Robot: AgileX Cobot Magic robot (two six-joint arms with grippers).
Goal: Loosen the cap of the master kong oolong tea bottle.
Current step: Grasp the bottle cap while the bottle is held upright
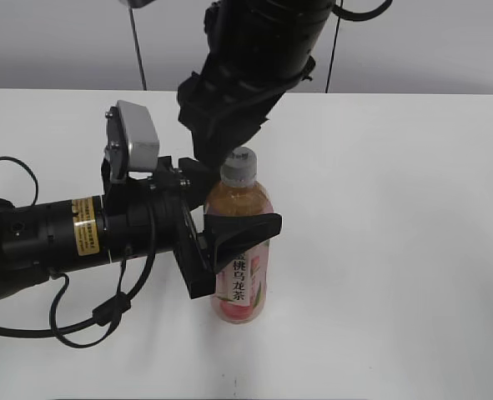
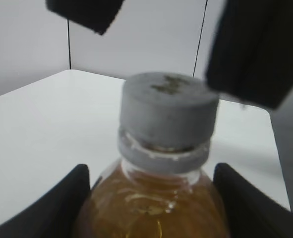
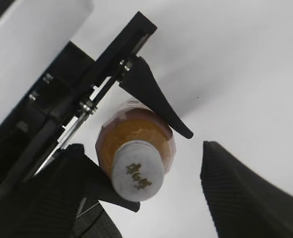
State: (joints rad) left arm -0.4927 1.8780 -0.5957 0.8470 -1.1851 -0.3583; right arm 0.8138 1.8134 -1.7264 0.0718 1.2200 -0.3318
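The master kong oolong tea bottle [image 1: 244,283] stands upright mid-table, amber tea above a pink label with black characters. Its white cap [image 1: 240,164] sits on the neck, with a dark printed mark on top [image 3: 138,170]. My left gripper [image 1: 233,227] comes in from the left and is shut on the bottle's shoulder, a black finger [image 2: 74,201] pressed against each side. My right gripper [image 3: 146,153] hangs over the cap from above and is open. Its left finger [image 3: 62,198] is close beside the cap; its right finger [image 3: 245,193] stands well clear.
The white table [image 1: 396,250] stretches around the bottle. The left arm's black body and loose cables [image 1: 54,250] lie at the left. The right arm [image 1: 246,75] reaches down from the back. A grey wall runs behind the table.
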